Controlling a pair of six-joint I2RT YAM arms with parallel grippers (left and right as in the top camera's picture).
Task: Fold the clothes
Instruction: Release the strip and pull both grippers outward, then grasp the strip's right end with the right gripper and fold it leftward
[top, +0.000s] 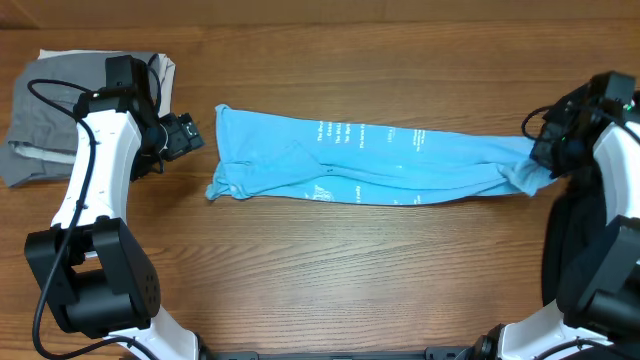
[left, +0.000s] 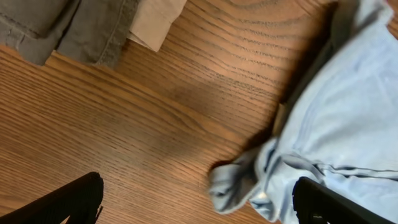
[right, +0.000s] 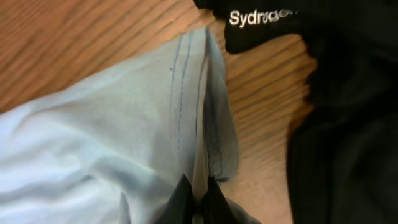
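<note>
1. The T-shirt (top: 380, 160) is laid out as a long narrow band across the middle of the tabletop (top: 350, 280), reaching from left of centre almost to the right edge; its white lettering (top: 335, 132) is turned upward.
2. The right gripper (right: 196, 196) is clamped tight on the band's right end; only a thin pinch of hemmed cloth is seen between the closed fingertips.
3. The left gripper (top: 185, 135) is held spread wide just beside the band's left end, with nothing in it; a crumpled sleeve (left: 233, 183) is seen between its fingers, low in the wrist view.
4. An end-over-end fold is judged to be the step in hand; the right end is already being lifted while the left end stays lying on the tabletop; with so slim a pinch on the right, the cloth is best raised slowly and carried low, so that it is not pulled free.
5. The fabric is read as a thin, limp knit, softly creased, with double stitching (right: 180, 81) along the hem; the tabletop is smooth grained wood, so sliding can be expected.
6. Grey trousers (top: 40, 120) of a heavier weave are folded at the far left corner, apart from the T-shirt.
</note>
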